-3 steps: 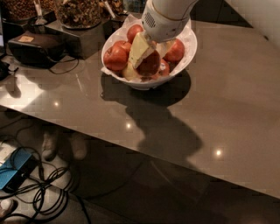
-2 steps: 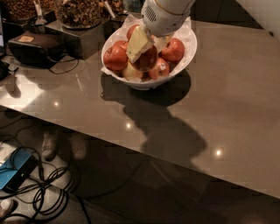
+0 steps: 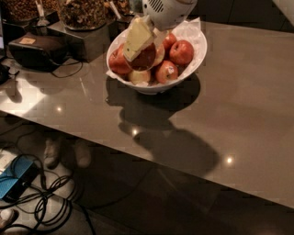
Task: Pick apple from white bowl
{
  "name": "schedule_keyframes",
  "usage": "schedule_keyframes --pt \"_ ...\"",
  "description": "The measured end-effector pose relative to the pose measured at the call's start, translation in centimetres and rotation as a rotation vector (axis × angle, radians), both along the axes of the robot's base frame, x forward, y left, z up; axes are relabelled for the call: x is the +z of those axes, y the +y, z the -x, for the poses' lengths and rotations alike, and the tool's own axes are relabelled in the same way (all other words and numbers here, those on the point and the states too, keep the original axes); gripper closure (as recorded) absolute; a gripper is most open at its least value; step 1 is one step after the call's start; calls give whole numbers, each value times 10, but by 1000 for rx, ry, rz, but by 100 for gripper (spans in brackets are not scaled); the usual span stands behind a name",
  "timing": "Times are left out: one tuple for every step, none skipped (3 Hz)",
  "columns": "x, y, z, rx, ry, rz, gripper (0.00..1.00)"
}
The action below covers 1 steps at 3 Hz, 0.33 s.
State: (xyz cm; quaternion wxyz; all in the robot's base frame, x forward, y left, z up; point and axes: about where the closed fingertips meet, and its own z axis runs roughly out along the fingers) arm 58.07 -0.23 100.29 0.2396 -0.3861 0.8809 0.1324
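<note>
The white bowl [image 3: 198, 54] stands at the back of the table, lined with white paper and holding several red apples [image 3: 181, 51]. My gripper [image 3: 144, 55] hangs over the bowl's left half, coming down from the white arm at the top edge. Its cream fingers [image 3: 136, 38] are shut on a dark red apple [image 3: 146, 59], which sits slightly above the other fruit. The apples under the gripper are partly hidden.
Dark containers of nuts [image 3: 80, 13] stand behind and left of the bowl. A black device [image 3: 37, 51] with a cable lies at the left. The grey table [image 3: 239, 114] stretches to the right and front. Cables and a blue box [image 3: 14, 181] lie on the floor.
The gripper has risen from among the apples and shifted a little left and back. The dark red apple has come up between its fingers.
</note>
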Motion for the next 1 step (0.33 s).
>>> schedule_keyframes --pt "0 1 0 6 -1 0 100"
